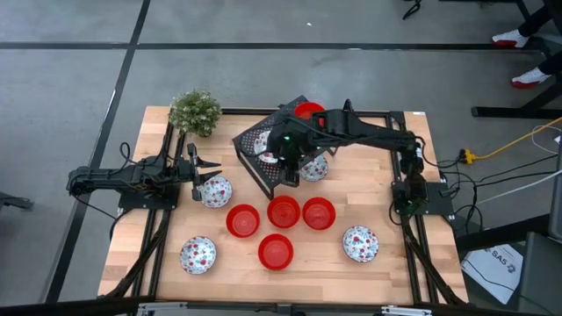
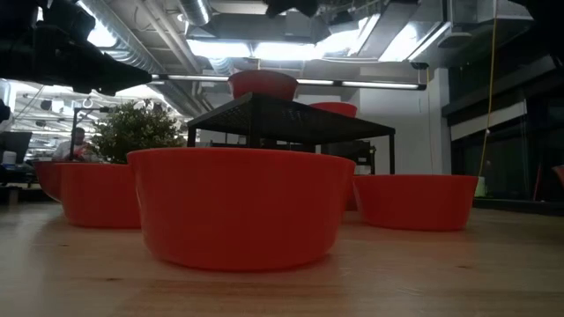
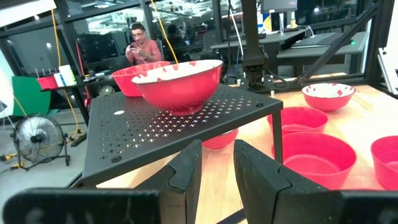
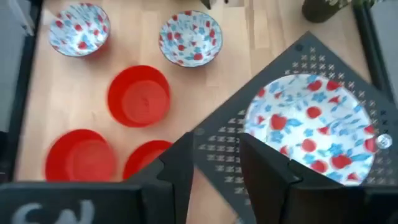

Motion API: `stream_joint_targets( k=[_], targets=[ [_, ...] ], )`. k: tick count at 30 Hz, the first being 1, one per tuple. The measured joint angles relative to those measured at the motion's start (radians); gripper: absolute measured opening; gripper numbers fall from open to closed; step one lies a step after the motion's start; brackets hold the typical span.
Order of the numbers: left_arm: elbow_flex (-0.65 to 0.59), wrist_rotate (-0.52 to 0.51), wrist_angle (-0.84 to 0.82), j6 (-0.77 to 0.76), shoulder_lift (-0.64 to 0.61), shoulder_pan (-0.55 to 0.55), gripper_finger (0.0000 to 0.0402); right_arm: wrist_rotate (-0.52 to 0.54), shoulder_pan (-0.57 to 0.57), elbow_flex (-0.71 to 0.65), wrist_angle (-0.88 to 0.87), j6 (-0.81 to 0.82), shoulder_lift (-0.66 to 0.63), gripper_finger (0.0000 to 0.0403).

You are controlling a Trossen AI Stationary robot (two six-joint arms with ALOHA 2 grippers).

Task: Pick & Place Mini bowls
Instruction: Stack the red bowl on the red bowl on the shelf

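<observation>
right gripper (image 4: 214, 165) open, empty, over the black rack (image 1: 274, 162) above a speckled bowl (image 4: 317, 129) sitting on it. left gripper (image 1: 207, 168) open, idle at table's left. table (image 1: 395, 263): four red bowls (image 1: 283, 211), four speckled.

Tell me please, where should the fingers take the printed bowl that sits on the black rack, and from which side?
Probably by the rim. The printed bowl sits upright and open on the black rack, and its wall flares outward, so one finger inside and one outside should hold best. Come from above: the right gripper hovers over the rack, fingers open.
</observation>
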Motion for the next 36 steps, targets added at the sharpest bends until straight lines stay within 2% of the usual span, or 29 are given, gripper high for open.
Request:
stream_joint_targets(
  k=[6, 15, 18, 29, 36],
  targets=[
    [0.0, 0.0, 0.0, 0.0, 0.0, 0.0, 0.0088, 0.0, 0.063, 0.001, -0.039, 0.052, -0.007, 0.0128],
    [0.0, 0.0, 0.0, 0.0, 0.0, 0.0, 0.0088, 0.0, 0.14, 0.001, -0.19, 0.127, -0.007, 0.0128],
    [0.0, 0.0, 0.0, 0.0, 0.0, 0.0, 0.0088, 0.0, 0.156, 0.001, -0.197, 0.177, -0.007, 0.0128],
    [0.0, 0.0, 0.0, 0.0, 0.0, 0.0, 0.0088, 0.001, 0.194, 0.001, -0.202, 0.205, -0.007, 0.0128],
    [0.0, 0.0, 0.0, 0.0, 0.0, 0.0, 0.0088, 0.0, 0.253, -0.008, -0.276, 0.217, -0.008, 0.0128]
  ],
)
